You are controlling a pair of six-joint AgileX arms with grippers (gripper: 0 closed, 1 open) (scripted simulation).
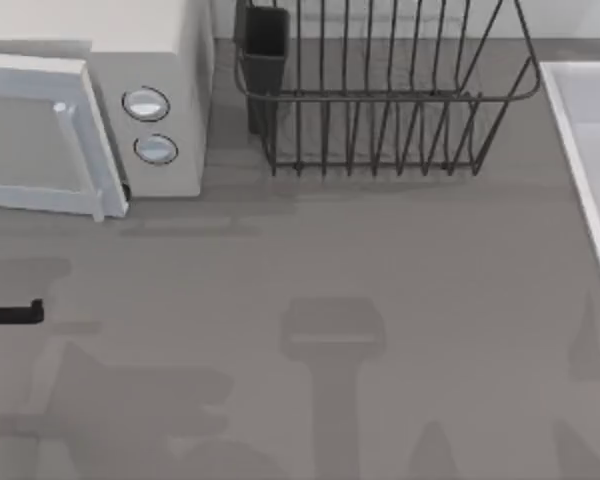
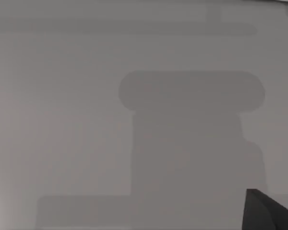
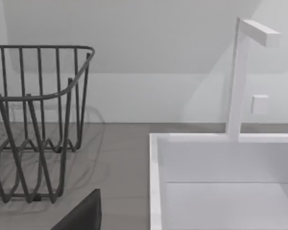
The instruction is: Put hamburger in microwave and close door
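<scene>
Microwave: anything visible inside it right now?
No. From the top view the microwave shows its roof and two knobs; the door covers the front, so the cavity and any contents are hidden.

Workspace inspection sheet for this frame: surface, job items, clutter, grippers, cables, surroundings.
Surface: grey table, bare in the middle, crossed by arm shadows.
Job's things: microwave at the far left; its door looks swung nearly shut, white bar handle outward, two knobs beside it. Hamburger: nothing seen.
Clutter: dark wire dish rack at the far middle with a dark cup at its left end; white sink with a faucet at the right edge.
Grippers: left gripper at the table's left edge, away from the microwave. In the right wrist view a dark finger is near the rack and sink.
Cables: nothing seen.
Surroundings: pale wall behind the counter.
</scene>
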